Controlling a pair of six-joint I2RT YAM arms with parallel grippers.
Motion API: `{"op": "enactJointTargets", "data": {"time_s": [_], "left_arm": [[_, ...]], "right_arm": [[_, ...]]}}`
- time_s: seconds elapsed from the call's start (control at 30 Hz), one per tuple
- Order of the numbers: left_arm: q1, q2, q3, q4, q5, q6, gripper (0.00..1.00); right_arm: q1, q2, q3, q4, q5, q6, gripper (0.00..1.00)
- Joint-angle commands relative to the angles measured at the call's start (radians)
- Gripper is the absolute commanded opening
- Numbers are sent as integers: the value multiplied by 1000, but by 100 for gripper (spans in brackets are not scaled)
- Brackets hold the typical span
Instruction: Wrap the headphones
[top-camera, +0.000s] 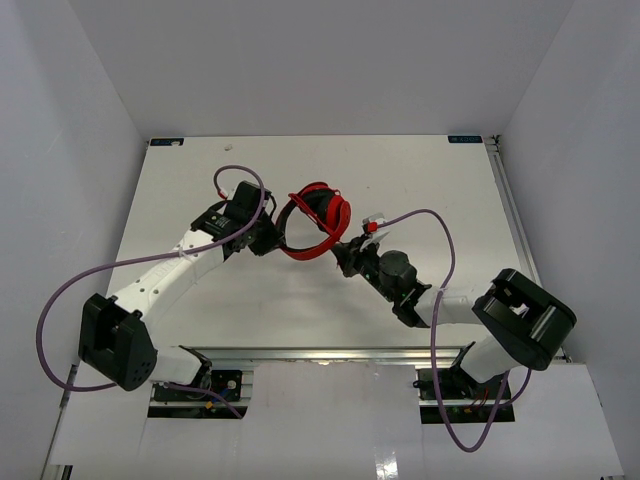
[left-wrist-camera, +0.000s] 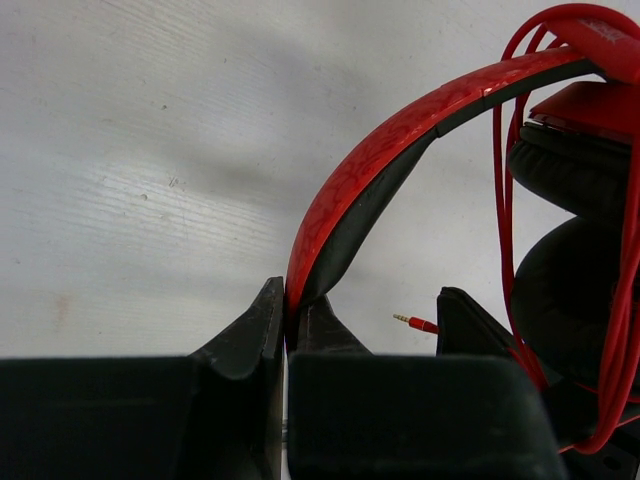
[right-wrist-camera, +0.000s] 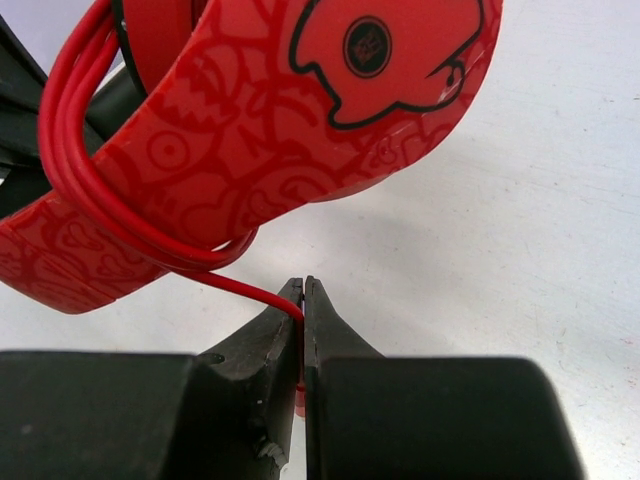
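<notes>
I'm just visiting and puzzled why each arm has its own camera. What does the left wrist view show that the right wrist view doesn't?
Only the left wrist view: the left gripper shut on the thin headband, a small gold-tipped plug, and black ear pads. Only the right wrist view: the right gripper pinching the red cord, and a patterned earcup shell with a round logo. Both: the red headphones, loops of cord, and the white table.

left pincer (left-wrist-camera: 290, 305) clamped, right pincer (right-wrist-camera: 302, 290) clamped
</notes>
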Motion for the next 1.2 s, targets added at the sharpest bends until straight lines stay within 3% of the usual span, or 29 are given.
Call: {"op": "enactJointTargets", "data": {"time_s": [0.0, 0.23, 0.5, 0.77, 0.97, 1.17], "left_arm": [[4, -83, 33, 78, 25, -39, 0], [4, -30, 53, 19, -70, -26, 0], [4, 4, 82, -16, -128, -31, 0], [4, 31, 109, -56, -217, -28, 0], [4, 54, 125, -73, -262, -29, 0], [4, 87, 143, -100, -330, -36, 0]], "right_arm": [[-19, 38, -2, -17, 25, -1, 9], [-20, 28, 8, -31, -4, -15, 25], [-21, 2, -23, -44, -29, -34, 38], [-21, -119, -108, -139, -88, -39, 52], [-21, -228, -181, -229, -67, -3, 51], [-21, -372, -202, -414, -2, 48, 35]]}}
